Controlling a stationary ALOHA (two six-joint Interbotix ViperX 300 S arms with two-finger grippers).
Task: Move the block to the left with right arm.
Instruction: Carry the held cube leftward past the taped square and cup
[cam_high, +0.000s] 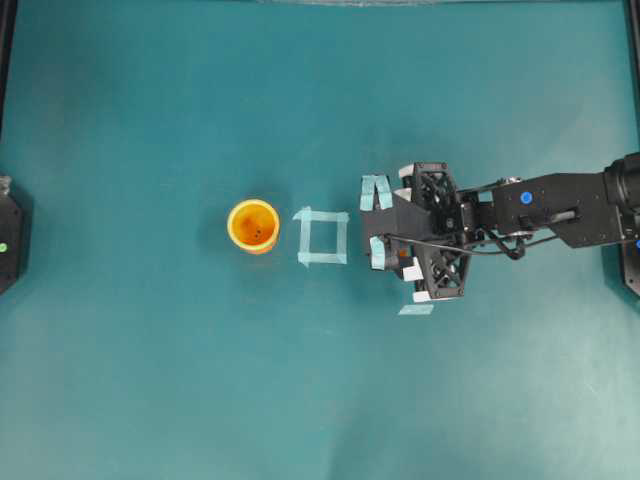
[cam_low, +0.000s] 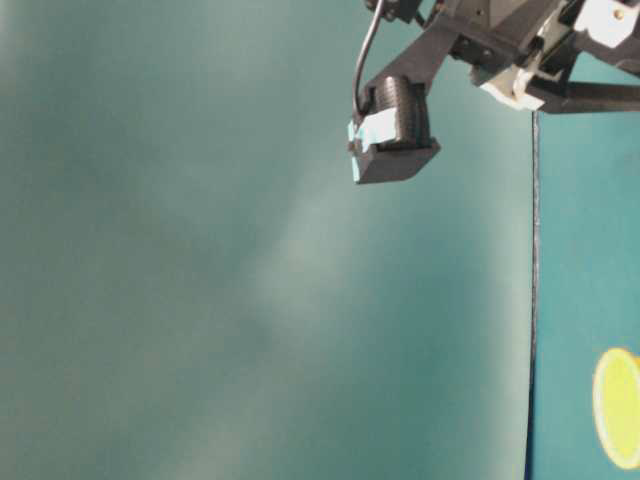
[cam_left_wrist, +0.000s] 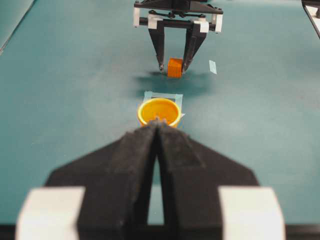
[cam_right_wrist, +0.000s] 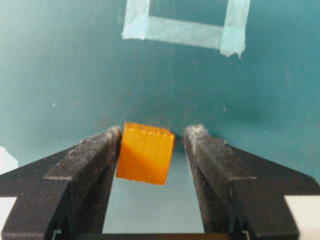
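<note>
Now the block (cam_right_wrist: 145, 153) sits between the right gripper's (cam_right_wrist: 152, 150) fingers, on the far side of the tape square (cam_high: 323, 237) from the cup (cam_high: 253, 226).
Fingers spread, one touching it; left gripper (cam_left_wrist: 158, 131) pressed together.

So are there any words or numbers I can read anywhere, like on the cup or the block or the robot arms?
None: no words, numbers or signs can be read in these pictures.
The cup is plain orange-yellow.
The block has bare orange faces.
The tape square is blank pale tape.
The right arm carries blue dots, no writing.
The left gripper shows plain black fingers.
</note>
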